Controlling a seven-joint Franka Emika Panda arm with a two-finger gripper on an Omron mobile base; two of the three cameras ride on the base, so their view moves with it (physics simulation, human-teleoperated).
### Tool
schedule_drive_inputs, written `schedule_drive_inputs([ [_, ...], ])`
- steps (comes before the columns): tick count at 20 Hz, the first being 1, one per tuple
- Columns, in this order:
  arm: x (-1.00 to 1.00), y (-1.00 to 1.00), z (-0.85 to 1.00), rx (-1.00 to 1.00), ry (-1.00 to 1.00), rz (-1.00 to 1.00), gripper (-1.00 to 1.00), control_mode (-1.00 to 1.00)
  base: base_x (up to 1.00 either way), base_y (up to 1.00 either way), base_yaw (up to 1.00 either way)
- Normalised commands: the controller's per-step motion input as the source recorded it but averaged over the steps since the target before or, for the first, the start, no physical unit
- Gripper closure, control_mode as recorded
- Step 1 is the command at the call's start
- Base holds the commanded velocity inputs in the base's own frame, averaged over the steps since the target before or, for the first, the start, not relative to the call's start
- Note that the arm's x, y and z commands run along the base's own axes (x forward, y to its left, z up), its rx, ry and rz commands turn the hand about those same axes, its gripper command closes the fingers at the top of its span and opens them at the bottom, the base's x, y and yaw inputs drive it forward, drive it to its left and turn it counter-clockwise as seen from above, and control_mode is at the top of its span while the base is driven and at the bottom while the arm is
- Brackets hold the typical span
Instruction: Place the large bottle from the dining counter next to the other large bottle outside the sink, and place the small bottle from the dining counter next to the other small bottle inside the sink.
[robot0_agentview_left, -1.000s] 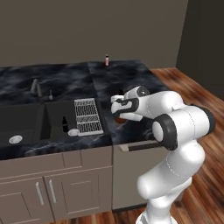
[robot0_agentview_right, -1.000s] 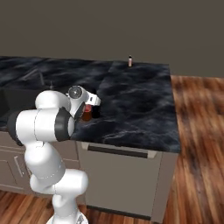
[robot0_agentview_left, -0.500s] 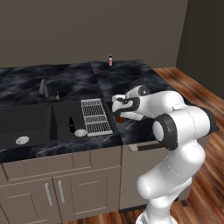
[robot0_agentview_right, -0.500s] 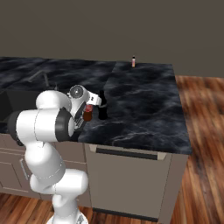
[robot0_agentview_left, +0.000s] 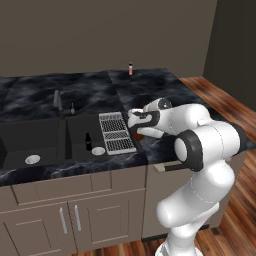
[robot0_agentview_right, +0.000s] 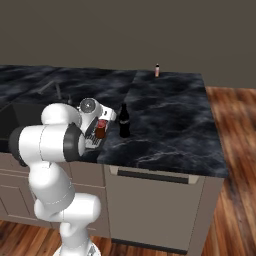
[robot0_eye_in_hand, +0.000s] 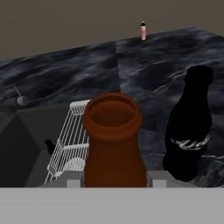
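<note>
Large brown bottle (robot0_eye_in_hand: 114, 144): glass, wide, rimmed open mouth, red label band, upright, clamped between the two tips of the pincer (robot0_eye_in_hand: 114, 180) over the tabletop (robot0_agentview_right: 170, 115) edge beside the sink (robot0_agentview_left: 45, 142). Other large bottle (robot0_agentview_right: 124, 121): all dark, narrow-necked, standing upright on the marble just beside the brown one, outside the basin. Small pink bottle (robot0_agentview_left: 131, 68): dark cap, upright at the far edge of the black, white-veined tabletop, well apart from the others. Other small bottle (robot0_agentview_left: 88, 141): tiny, dark, upright inside the right basin, near a round silver drain.
</note>
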Motion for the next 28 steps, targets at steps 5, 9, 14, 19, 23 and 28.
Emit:
schedule_drive_inputs([
  [5, 0.00, 0.00, 0.00, 0.00, 0.00, 0.00, 1.00, 1.00, 0.00, 0.11, 0.00],
  [9, 0.00, 0.00, 0.00, 0.00, 0.00, 0.00, 1.00, 1.00, 0.00, 0.04, 0.00],
  [14, 0.00, 0.01, -0.13, 0.00, 0.00, -0.02, 1.00, -1.00, 0.00, 0.01, 0.00],
  [19, 0.03, 0.00, -0.15, 0.00, 0.00, -0.07, 1.00, -1.00, 0.00, 0.00, 0.00],
  [23, 0.10, -0.08, -0.04, 0.00, 0.00, -0.08, 1.00, -1.00, 0.00, 0.00, 0.00],
  [28, 0.09, -0.14, 0.00, 0.00, 0.00, -0.08, 1.00, -1.00, 0.00, 0.00, 0.00],
])
